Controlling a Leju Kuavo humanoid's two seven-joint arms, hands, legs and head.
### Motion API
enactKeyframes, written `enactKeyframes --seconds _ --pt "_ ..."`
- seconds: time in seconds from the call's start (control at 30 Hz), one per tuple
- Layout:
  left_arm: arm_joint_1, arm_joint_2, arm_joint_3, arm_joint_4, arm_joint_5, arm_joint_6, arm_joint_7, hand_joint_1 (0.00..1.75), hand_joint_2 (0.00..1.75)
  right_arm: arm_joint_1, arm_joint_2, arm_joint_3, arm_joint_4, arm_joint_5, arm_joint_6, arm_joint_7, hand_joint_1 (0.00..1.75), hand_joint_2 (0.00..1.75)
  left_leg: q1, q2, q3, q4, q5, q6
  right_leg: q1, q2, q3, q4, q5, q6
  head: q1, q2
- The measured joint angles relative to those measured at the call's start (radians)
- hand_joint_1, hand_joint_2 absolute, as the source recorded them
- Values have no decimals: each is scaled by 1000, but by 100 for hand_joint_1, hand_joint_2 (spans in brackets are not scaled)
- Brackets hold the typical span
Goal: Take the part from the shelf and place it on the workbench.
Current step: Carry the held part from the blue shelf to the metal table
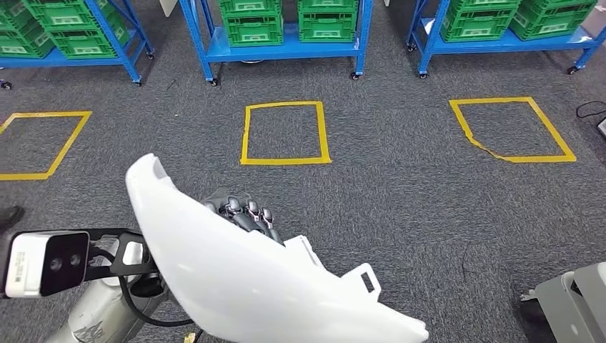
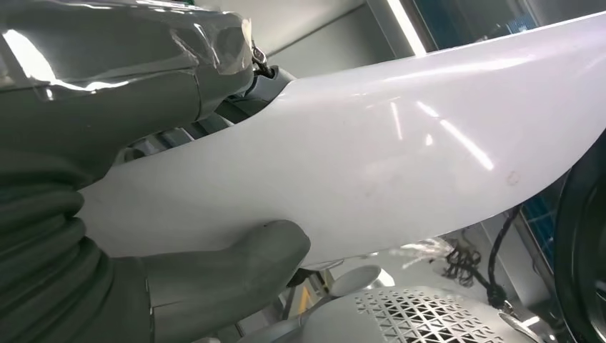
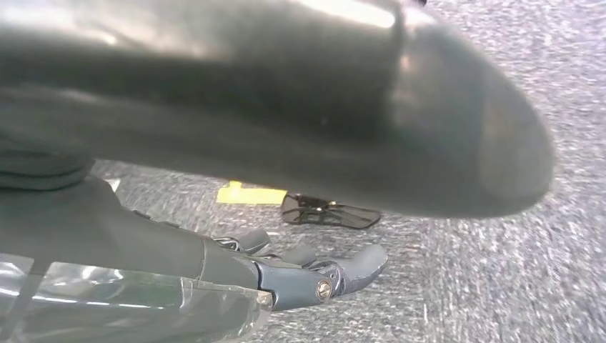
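Note:
The part point(image 1: 243, 279) is a large, glossy white curved shell, carried low in front of me in the head view. My left hand point(image 1: 241, 213) grips it from behind, with dark fingers hooked over its upper edge. In the left wrist view the grey thumb point(image 2: 236, 257) presses one face of the part point(image 2: 400, 157) and the fingers lie on the other. My right hand point(image 3: 300, 275) hangs over the carpet with its fingers loosely apart and nothing in them.
Blue wheeled shelves point(image 1: 286, 48) with green crates point(image 1: 254, 27) stand along the far side. Yellow tape squares point(image 1: 284, 133) mark the grey carpet between me and them. A grey metal object point(image 1: 575, 296) stands at the lower right. A dark shoe point(image 1: 8, 214) shows at the left edge.

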Motion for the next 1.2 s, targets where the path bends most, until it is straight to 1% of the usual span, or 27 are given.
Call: enactKeyframes --seconds 0.03,0.07,0.1,0.13,0.17,0.23,0.27,0.3,0.37,0.43,0.47,0.5,0.53,0.57,0.6,0.63,0.7,0.77,0.83,0.9,0.93,0.97,1.0,1.03,1.1,1.13,1.2 --pt "0 1 0 0 0 0 0 175 175 0 -1 1 1 0 0 0 0 0 -4 10 56 -77 23 10 4 -7 -3 0 4 0 0 0" --pt "0 1 0 -1 0 0 0 175 175 0 1 2 3 0 0 0 0 0 -10 31 112 -160 36 23 6 -15 -4 0 7 1 1 0" --pt "0 2 0 -2 0 -1 -1 175 175 1 1 3 5 0 1 0 0 0 -18 53 153 -221 46 35 7 -24 -4 -2 11 3 3 0" --pt "-1 2 0 -2 0 -1 -1 175 175 1 1 4 8 0 1 0 0 0 -27 71 175 -257 50 44 6 -33 -3 -3 14 7 3 0" --pt "-2 2 0 -3 0 -1 -2 175 175 1 1 4 10 0 1 -1 0 0 -33 80 178 -271 50 50 5 -44 -3 -4 17 11 2 0" --pt "-3 3 0 -4 0 -2 -2 175 175 1 -1 5 12 0 1 -1 0 0 -35 64 174 -289 68 57 4 -60 -3 -7 22 21 0 0" --pt "-4 3 0 -5 0 -2 -2 175 175 1 -1 5 13 0 1 -1 0 0 -31 52 175 -303 79 62 4 -48 -10 3 14 23 -1 0" --pt "-6 3 -1 -6 1 -3 -3 175 175 2 -1 6 14 1 1 -1 0 0 -27 39 175 -314 93 65 4 -25 -23 32 -4 22 1 0" --pt "-7 2 -4 -5 0 -5 -3 175 175 6 -6 7 16 4 -3 -1 0 0 -24 13 166 -322 113 68 2 31 -74 149 -65 17 5 0" --pt "-5 1 -8 -3 -2 -7 -3 175 175 10 -10 7 17 10 -12 -1 0 0 -24 -9 148 -315 122 67 1 49 -120 261 -107 21 9 0" --pt "-4 1 -10 -1 -3 -7 -3 175 175 11 -11 7 17 13 -17 0 0 0 -24 -18 141 -310 124 66 -1 51 -120 269 -106 29 9 0" --pt "-4 1 -12 0 -3 -7 -3 175 175 10 -12 7 18 14 -22 1 0 0 -23 -25 134 -302 124 64 -4 51 -100 234 -89 40 10 0" --pt "-4 1 -14 0 -2 -7 -4 175 175 10 -14 8 18 15 -27 2 0 0 -22 -30 128 -291 122 61 -9 51 -64 166 -63 51 10 0" --pt "-4 0 -17 0 -1 -6 -4 175 175 8 -15 8 18 15 -30 3 0 0 -22 -34 121 -280 119 56 -11 53 -31 102 -43 57 10 0" --pt "-4 0 -19 -1 0 -4 -4 175 175 8 -17 8 18 16 -31 3 0 0 -23 -37 113 -266 114 51 -12 55 -6 51 -27 56 10 0" --pt "-5 -1 -20 -3 2 -2 -5 175 175 8 -18 8 19 17 -31 4 0 0 -25 -38 105 -255 111 46 -11 57 5 25 -20 50 11 0" --pt "-5 -1 -22 -6 4 1 -6 175 175 9 -19 8 19 19 -30 6 0 0 -26 -40 93 -243 110 39 -8 59 2 23 -16 32 10 0" --pt "-5 0 -21 -10 4 2 -11 175 175 9 -18 8 20 21 -27 8 0 0 -24 -35 83 -225 99 31 -10 58 -1 25 -12 20 9 0" --pt "-5 0 -20 -15 0 3 -24 175 175 8 -18 9 21 24 -25 8 0 0 -18 -23 51 -146 50 18 -13 57 -4 24 -8 11 5 0" --pt "-3 1 -18 -20 -5 2 -37 175 175 10 -19 8 21 28 -25 10 0 0 -10 -13 -3 -16 -17 7 -12 55 -9 25 -6 6 1 0" --pt "-1 1 -18 -21 -8 2 -41 175 175 11 -19 8 21 30 -27 11 0 0 -7 -10 -23 32 -37 5 -11 53 -12 25 -4 5 1 0" --pt "0 2 -17 -23 -12 2 -44 175 175 11 -19 8 21 31 -28 13 0 0 -5 -8 -28 50 -39 5 -9 52 -13 25 -3 4 1 0" --pt "2 2 -17 -24 -14 1 -47 175 175 11 -18 8 21 32 -30 14 0 0 -5 -7 -13 27 -22 9 -7 51 -14 25 -3 3 1 0" --pt "3 2 -15 -27 -16 0 -51 175 175 11 -18 8 21 32 -33 16 0 0 -7 -7 19 -31 8 15 -4 51 -13 24 -2 2 1 0" --pt "2 2 -10 -36 -17 -3 -59 175 175 10 -15 8 22 33 -37 17 0 0 -17 -2 97 -173 56 40 -1 50 -12 23 0 5 4 0" --pt "2 2 -7 -41 -17 -5 -62 175 175 9 -14 8 23 34 -38 18 0 0 -23 2 120 -219 66 50 -3 49 -14 22 1 7 4 0" --pt "1 3 -2 -47 -16 -8 -66 175 175 8 -13 8 24 36 -39 18 0 0 -32 6 131 -247 67 60 -5 45 -16 18 6 15 4 0"
